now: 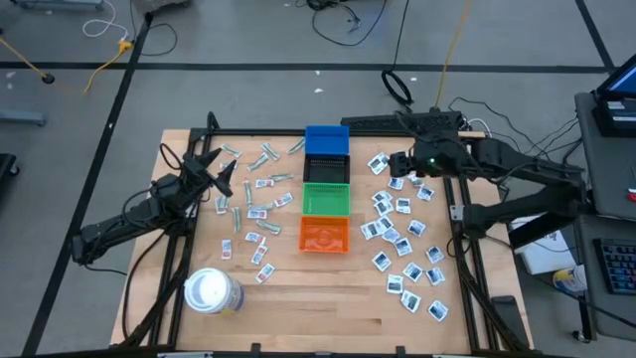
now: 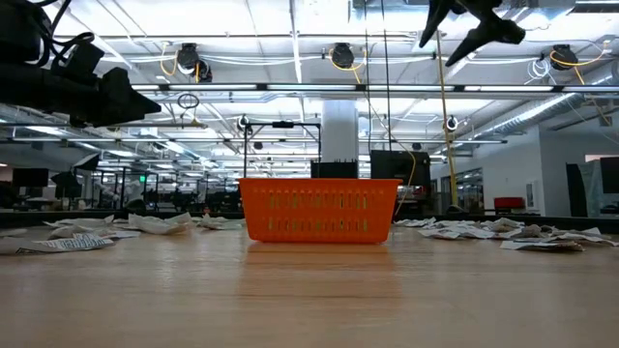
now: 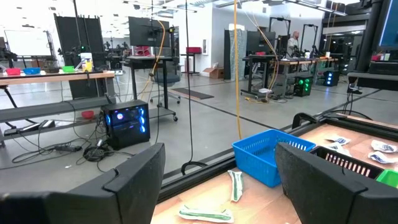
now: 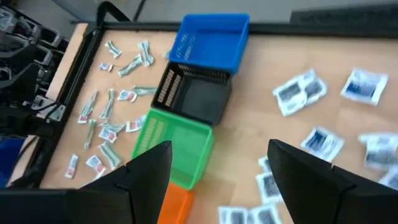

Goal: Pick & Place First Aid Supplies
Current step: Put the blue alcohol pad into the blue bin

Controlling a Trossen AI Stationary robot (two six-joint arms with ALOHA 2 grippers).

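The first aid supplies lie flat and scattered on the wooden table. Small white strips and slim green-grey wrappers lie left of the bins. White squares with blue print lie right of them. My right gripper is open, raised above the table's far right part and tilted down toward the bins, with nothing between its fingers. My left gripper is open at the table's far left, pointing level toward the blue bin, with a green-grey wrapper below and ahead of it.
A row of small bins runs down the table's middle: blue, black, green, orange. A large white tub stands near the front left. A dark frame borders the table. Bare wood lies along the near edge.
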